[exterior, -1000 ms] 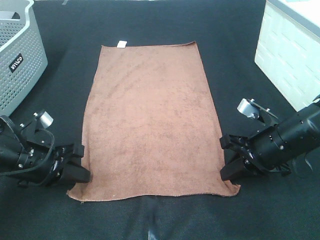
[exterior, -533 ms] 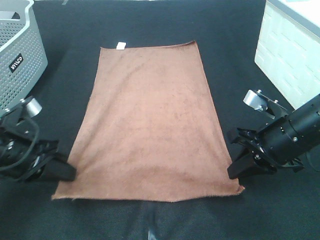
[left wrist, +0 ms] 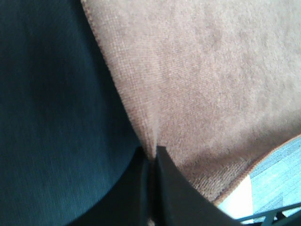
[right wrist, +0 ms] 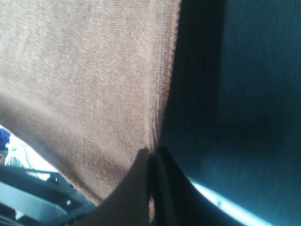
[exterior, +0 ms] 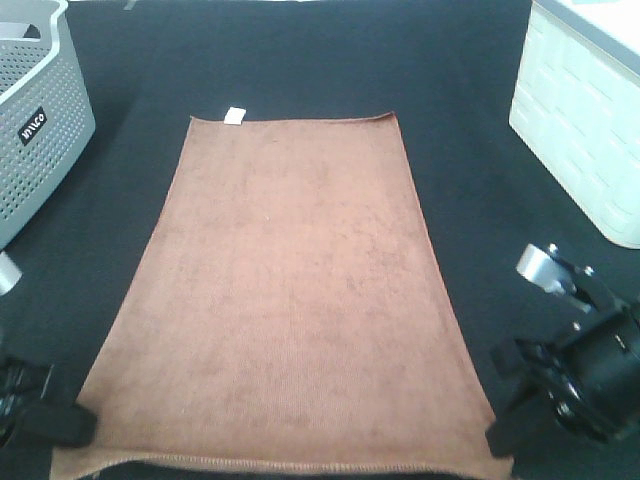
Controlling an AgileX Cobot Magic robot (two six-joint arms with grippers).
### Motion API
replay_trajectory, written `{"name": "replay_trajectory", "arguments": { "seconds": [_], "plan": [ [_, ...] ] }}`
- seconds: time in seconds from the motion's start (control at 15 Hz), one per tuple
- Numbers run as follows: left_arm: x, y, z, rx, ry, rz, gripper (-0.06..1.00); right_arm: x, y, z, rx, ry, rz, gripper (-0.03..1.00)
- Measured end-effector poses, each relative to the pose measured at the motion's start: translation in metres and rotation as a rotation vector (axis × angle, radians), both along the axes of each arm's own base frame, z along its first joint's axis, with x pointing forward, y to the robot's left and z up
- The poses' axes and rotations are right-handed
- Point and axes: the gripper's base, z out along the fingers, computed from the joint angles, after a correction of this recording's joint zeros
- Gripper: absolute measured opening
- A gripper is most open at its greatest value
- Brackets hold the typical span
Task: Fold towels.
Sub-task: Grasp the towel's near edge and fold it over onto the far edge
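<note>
Beside the basket [exterior: 40, 120], my flat rust towel [exterior: 290, 290] lies with its tag [exterior: 235, 116] end nearest it; left gripper [left wrist: 151, 162] and right gripper [right wrist: 153, 155] clamp the corners at the other end.

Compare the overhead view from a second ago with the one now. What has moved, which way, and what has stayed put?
The left gripper and right gripper, still shut on the towel's near corners, have drawn back toward the bottom of the overhead view and apart. The towel slid with them, its near edge now wider; its white tag came nearer too. The grey basket and white bin stayed put.
</note>
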Motion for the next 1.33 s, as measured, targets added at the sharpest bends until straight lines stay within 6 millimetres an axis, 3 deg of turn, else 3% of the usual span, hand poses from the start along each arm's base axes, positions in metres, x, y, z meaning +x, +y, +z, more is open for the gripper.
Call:
{"name": "replay_trajectory", "arguments": {
  "seconds": [0.2,0.47,0.87,1.13,1.2,1.33],
  "plan": [
    [-0.014,0.001,-0.003,-0.002,0.027,-0.018,0.00,-0.017,-0.002,0.002,0.005,0.010,0.000,0.00],
    [-0.007,0.005,-0.002,0.038,-0.017,0.011,0.00,-0.013,-0.001,0.004,0.009,-0.007,0.004,0.00],
    [0.056,-0.001,0.038,0.032,-0.219,0.079,0.00,0.074,0.007,0.059,0.007,-0.268,-0.018,0.00],
    [0.107,-0.007,0.044,0.051,-0.273,0.097,0.00,0.131,0.011,0.083,-0.023,-0.361,0.003,0.00],
    [0.107,-0.007,0.044,0.051,-0.273,0.097,0.00,0.131,0.011,0.083,-0.023,-0.361,0.003,0.00],
    [0.133,-0.010,0.042,0.056,-0.285,0.099,0.00,0.159,0.013,0.086,-0.041,-0.391,0.013,0.00]
  ]
}}
